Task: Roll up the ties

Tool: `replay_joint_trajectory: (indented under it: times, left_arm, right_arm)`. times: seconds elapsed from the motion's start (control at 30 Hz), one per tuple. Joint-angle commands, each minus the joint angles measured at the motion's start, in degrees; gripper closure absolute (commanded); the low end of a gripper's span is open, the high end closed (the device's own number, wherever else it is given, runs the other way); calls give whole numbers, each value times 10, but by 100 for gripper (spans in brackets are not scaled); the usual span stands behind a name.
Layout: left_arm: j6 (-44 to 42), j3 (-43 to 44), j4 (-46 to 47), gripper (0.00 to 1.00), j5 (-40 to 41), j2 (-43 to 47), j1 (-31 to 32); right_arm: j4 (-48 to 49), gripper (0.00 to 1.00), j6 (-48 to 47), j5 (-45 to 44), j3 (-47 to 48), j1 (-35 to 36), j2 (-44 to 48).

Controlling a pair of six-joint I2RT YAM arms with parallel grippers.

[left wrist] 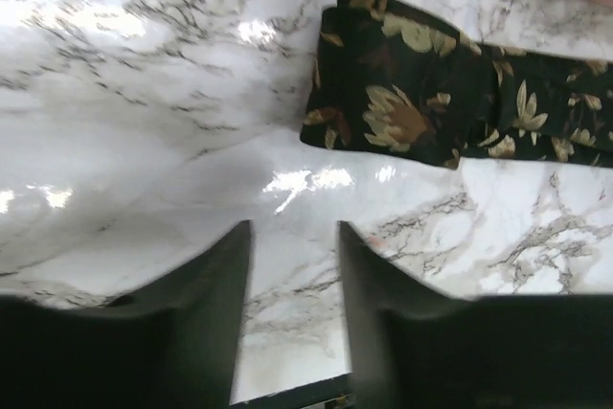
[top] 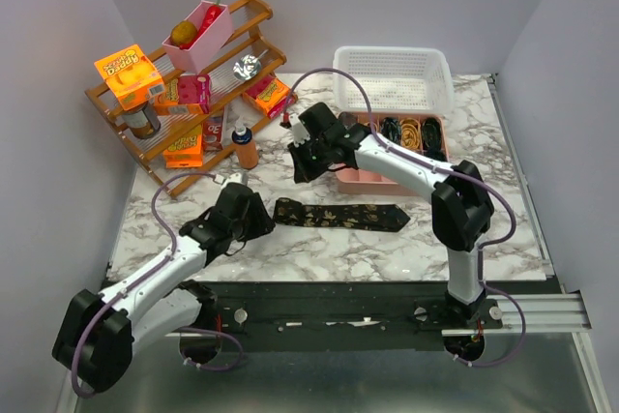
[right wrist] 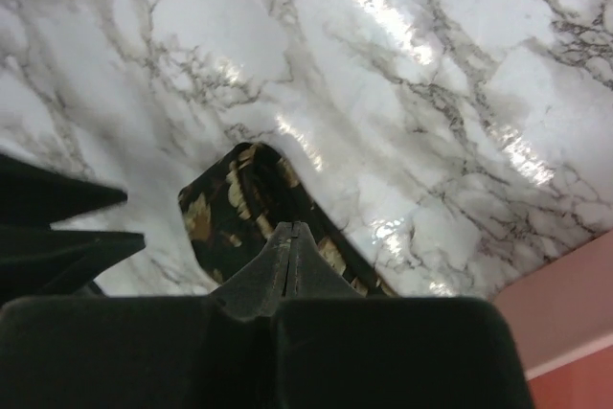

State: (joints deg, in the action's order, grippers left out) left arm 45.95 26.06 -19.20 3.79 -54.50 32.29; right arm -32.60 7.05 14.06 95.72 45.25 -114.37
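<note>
At the far left, a wooden rack [top: 250, 9] is holding snack boxes. Nearer the arms, the left gripper [top: 259, 216] [left wrist: 294, 232] is hovering low over the marble table [top: 319, 249] [left wrist: 144, 93] with its jaws standing apart and nothing between them. A tie [top: 338, 215] [left wrist: 431, 93] [right wrist: 239, 198], black with gold leaves, is lying with its left end folded over just beyond its fingertips, stretching rightward. The right gripper [top: 305, 166] [right wrist: 290, 237] is hanging over the tie's left end, jaws pressed together on nothing. Further right, a pink tray [top: 348, 181] is holding rolled ties [top: 411, 130], and behind it a white basket [top: 340, 70] is sitting.
</note>
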Motion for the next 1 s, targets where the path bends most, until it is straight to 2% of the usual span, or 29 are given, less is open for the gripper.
replay_joint_trajectory:
  times: [0.0,0.03,0.17,0.33,0.6,0.97]
  left_arm:
    - [22,-7,91,30,-78,28,-90]
    - [22,-19,110,20,-99,27,-111]
    - [13,-32,189,11,-206,-15,-173]
    - [8,-19,275,10,-285,-91,-191]
    - [-7,-9,292,10,-289,-139,-195]
    - [-10,-47,363,14,-305,-193,-195]
  right_arm:
    - [40,99,7,59,-62,0,43]
    - [45,99,8,69,-71,0,46]
    - [57,99,7,96,-95,0,48]
    - [67,99,9,115,-102,9,35]
    - [73,99,12,112,-99,12,-1]
    - [76,99,7,67,-111,12,-30]
